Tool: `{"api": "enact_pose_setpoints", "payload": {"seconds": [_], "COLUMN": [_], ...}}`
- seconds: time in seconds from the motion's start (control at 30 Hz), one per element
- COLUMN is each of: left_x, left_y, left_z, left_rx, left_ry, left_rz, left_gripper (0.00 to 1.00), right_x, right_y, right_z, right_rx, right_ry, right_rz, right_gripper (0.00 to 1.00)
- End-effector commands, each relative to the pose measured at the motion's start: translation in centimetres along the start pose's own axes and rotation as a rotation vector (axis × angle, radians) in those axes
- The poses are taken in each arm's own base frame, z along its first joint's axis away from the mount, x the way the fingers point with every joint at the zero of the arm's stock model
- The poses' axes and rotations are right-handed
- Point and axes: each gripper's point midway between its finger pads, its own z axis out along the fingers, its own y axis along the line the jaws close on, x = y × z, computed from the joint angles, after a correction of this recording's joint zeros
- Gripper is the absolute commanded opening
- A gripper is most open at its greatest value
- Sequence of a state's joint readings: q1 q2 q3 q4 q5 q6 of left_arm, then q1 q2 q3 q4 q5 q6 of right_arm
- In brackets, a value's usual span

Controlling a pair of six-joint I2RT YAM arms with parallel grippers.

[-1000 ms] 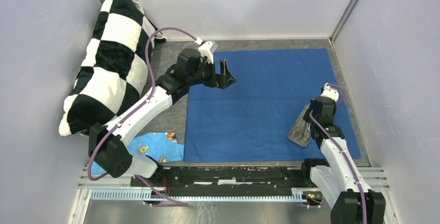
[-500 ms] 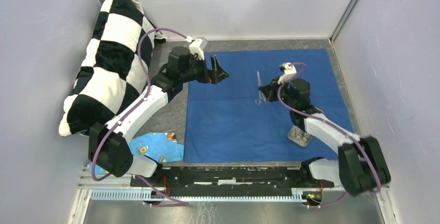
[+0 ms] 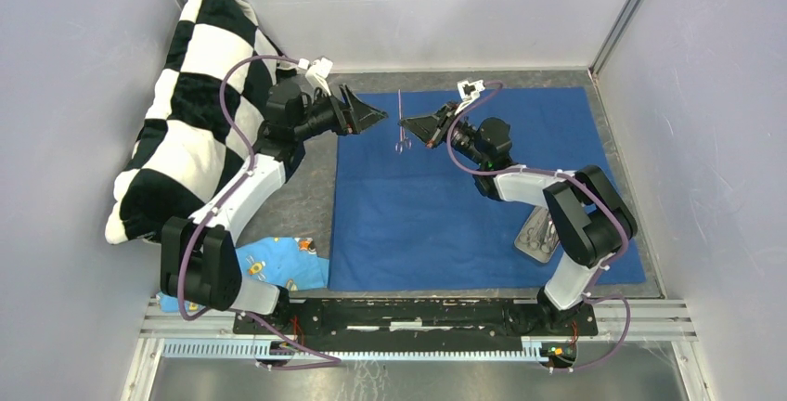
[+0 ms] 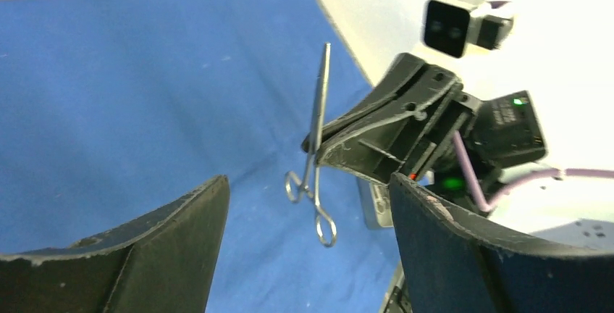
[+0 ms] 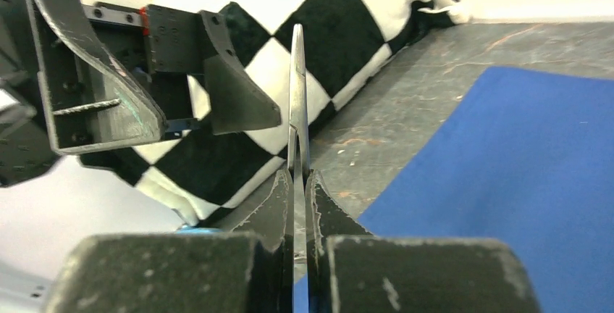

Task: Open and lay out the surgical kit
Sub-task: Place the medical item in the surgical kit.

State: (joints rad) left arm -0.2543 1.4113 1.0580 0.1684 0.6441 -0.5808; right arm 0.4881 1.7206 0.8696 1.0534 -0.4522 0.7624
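Surgical kit wrap (image 3: 464,197) lies spread flat, tray (image 3: 538,237) not yet emptied — right gripper (image 3: 406,129) pinches one scissor-like instrument (image 3: 399,104) aloft, left gripper (image 3: 380,115) gapes wide beside it.

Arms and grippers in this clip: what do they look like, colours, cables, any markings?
The left arm and right arm have white link shells between black joint housings, each trailed by a purple cable. The left gripper and right gripper are black, with wedge-shaped fingers, scuffed at the edges. A small white camera box sits on the right wrist, green lights below it.
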Motion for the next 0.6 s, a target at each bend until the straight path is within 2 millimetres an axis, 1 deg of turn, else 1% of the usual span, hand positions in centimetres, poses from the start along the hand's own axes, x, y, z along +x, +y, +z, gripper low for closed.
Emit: {"api": "enact_pose_setpoints", "payload": {"seconds": [0.0, 0.03, 0.07, 0.1, 0.13, 0.23, 0.3, 0.37, 0.43, 0.5, 0.57], "left_x": [0.0, 0.1, 0.1, 0.1, 0.2, 0.4, 0.7, 1.2, 1.6, 1.8, 1.8], "left_y": [-3.5, -3.9, -4.7, -5.3, -6.0, -7.1, -8.2, -9.3, -10.4, -10.9, -11.0], "left_z": [0.4, 0.4, 0.2, 0.0, -0.1, -0.4, -0.6, -0.8, -1.1, -1.2, -1.2], "left_rx": [0.236, 0.274, 0.320, 0.356, 0.386, 0.421, 0.453, 0.489, 0.527, 0.541, 0.545], "left_ry": [-0.001, 0.002, 0.000, -0.005, -0.007, -0.005, 0.002, 0.015, 0.025, 0.029, 0.030], "left_rz": [-0.039, -0.047, -0.051, -0.056, -0.053, -0.025, 0.002, 0.024, 0.045, 0.051, 0.050], "left_gripper": [0.83, 0.77, 0.74, 0.74, 0.74, 0.81, 0.84, 0.83, 0.76, 0.71, 0.69], "right_x": [-3.1, -3.1, -3.0, -2.9, -3.0, -3.3, -3.8, -4.0, -4.1, -4.2, -4.4], "right_y": [5.4, 5.6, 5.8, 6.5, 7.5, 9.8, 10.8, 11.1, 11.3, 11.5, 11.8], "right_z": [0.4, 0.2, 0.2, 0.0, -0.1, -0.5, -1.0, -1.4, -1.6, -1.8, -2.0], "right_rx": [-0.233, -0.243, -0.247, -0.270, -0.300, -0.361, -0.381, -0.385, -0.386, -0.391, -0.399], "right_ry": [-0.086, -0.082, -0.076, -0.074, -0.076, -0.075, -0.085, -0.091, -0.093, -0.096, -0.100], "right_rz": [0.065, 0.095, 0.124, 0.152, 0.173, 0.207, 0.206, 0.206, 0.206, 0.208, 0.211], "right_gripper": [0.00, 0.00, 0.00, 0.00, 0.00, 0.00, 0.00, 0.00, 0.00, 0.00, 0.00]}}
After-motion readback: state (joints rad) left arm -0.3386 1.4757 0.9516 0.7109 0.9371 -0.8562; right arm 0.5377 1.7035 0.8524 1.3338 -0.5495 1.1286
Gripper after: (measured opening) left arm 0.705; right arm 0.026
